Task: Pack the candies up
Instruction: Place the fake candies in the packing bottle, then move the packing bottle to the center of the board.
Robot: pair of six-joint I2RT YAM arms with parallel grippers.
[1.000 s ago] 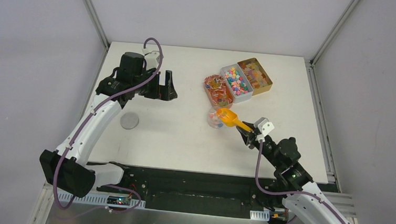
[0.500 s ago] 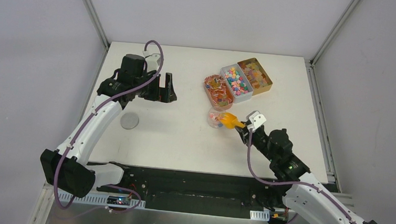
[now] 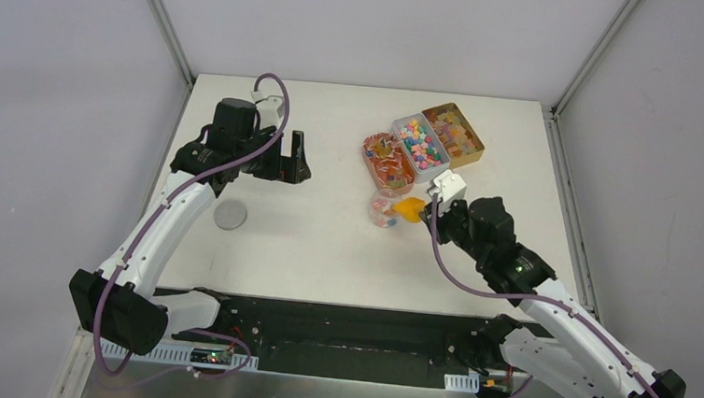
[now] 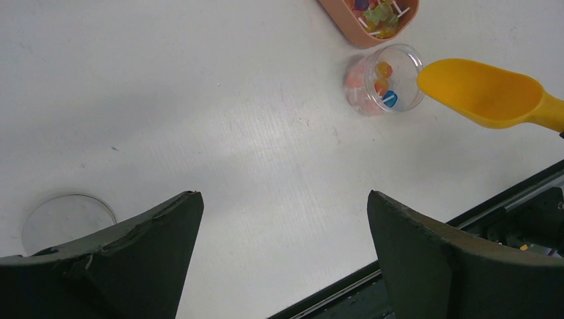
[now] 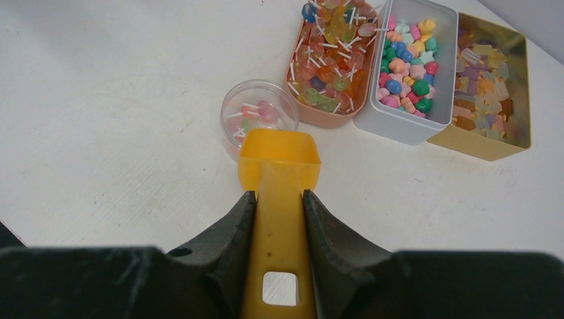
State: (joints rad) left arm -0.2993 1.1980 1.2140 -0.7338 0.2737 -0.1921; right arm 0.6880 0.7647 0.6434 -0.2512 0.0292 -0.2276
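Note:
The candies [image 5: 407,63] are small pastel and bright sweets filling a white tin [image 5: 399,129]; they also show in the top view [image 3: 420,143]. My right gripper [image 5: 279,196] is shut on the handle of the orange scoop [image 5: 279,156]. The scoop's bowl sits at the edge of a small clear jar [image 5: 258,113] that holds a few sweets on sticks. In the left wrist view the scoop [image 4: 489,93] looks empty beside the jar [image 4: 384,78]. My left gripper [image 4: 284,199] is open and empty above bare table, left of the jar [image 3: 384,211].
A salmon tin of lollipops [image 5: 329,60] lies left of the white tin and a gold tin of gummy sweets [image 5: 489,86] right of it. A round clear lid [image 3: 230,215] lies at the table's left side. The table's front edge [image 4: 465,212] is near.
My right arm has moved forward and left, carrying the scoop's bowl from over the jar to its right rim and pitching it down. The left gripper has barely moved.

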